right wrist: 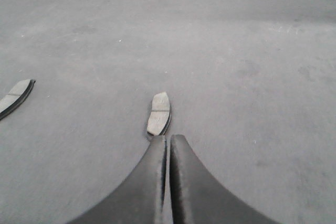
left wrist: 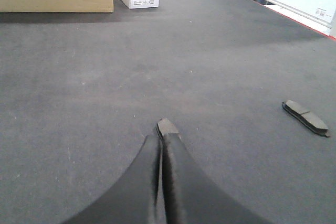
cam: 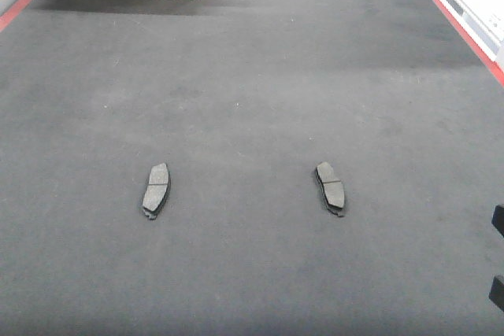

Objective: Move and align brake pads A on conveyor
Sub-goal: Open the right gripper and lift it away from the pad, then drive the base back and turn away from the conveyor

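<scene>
Charcoal conveyor [cam: 252, 76] carries brake pads A [cam: 156, 189] in two splayed spots, well apart; left gripper [left wrist: 163, 138] and right gripper [right wrist: 168, 138] jaws are pressed together, empty, so you must spread them first, then square each pad.

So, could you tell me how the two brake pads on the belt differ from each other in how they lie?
The left brake pad lies on the left half of the conveyor, the right brake pad on its right half. The left brake pad's far end slants rightward, the right brake pad's leftward. Both are grey, lie flat, and are grooved across the middle.
</scene>
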### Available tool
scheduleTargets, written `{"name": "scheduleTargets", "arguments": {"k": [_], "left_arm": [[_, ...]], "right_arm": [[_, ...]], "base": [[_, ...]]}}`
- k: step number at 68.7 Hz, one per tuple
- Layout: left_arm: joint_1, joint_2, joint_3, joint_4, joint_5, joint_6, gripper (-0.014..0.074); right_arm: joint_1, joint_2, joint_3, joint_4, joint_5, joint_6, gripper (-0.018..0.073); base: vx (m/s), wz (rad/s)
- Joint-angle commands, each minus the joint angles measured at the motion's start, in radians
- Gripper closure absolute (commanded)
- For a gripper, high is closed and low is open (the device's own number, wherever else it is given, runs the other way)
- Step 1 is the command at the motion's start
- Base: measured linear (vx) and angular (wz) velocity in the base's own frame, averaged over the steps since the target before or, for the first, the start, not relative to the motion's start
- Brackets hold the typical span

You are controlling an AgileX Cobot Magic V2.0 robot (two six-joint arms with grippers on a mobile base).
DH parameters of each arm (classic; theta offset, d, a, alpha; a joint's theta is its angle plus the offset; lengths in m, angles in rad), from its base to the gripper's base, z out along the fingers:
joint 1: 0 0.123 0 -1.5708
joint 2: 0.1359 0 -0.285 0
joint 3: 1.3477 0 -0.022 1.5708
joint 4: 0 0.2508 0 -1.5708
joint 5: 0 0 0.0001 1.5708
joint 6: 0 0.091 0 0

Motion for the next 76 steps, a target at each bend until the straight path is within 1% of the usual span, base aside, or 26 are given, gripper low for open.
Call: {"name": "scheduleTargets", "arguments": {"k": [1,22,54,76], "left_arm": [[-0.005,0.008,-0.024,0.009,-0.075,0.001,0.0601],[-0.005,0.008,-0.024,0.009,-0.075,0.001,0.0601],[-0.005,0.008,-0.024,0.009,-0.075,0.001,0.0601],[-0.005,0.010,-0.024,0.009,-0.075,0.001,0.0601]], "right_arm": [[-0.003,0.003,-0.024,-0.010,-0.069,-0.010,0.0568],[-0.003,0.006,-0.024,-0.010,-0.070,-0.010,0.0568],[-0.003,0.006,-0.024,-0.010,-0.070,-0.010,0.0568],[-0.003,0.006,-0.024,-0.010,-0.068,-0.010,0.0567]], "base": [[-0.08,-0.01],[-0.20,-0.02],[-0.28,-0.19],[-0.25,-0.01]]}}
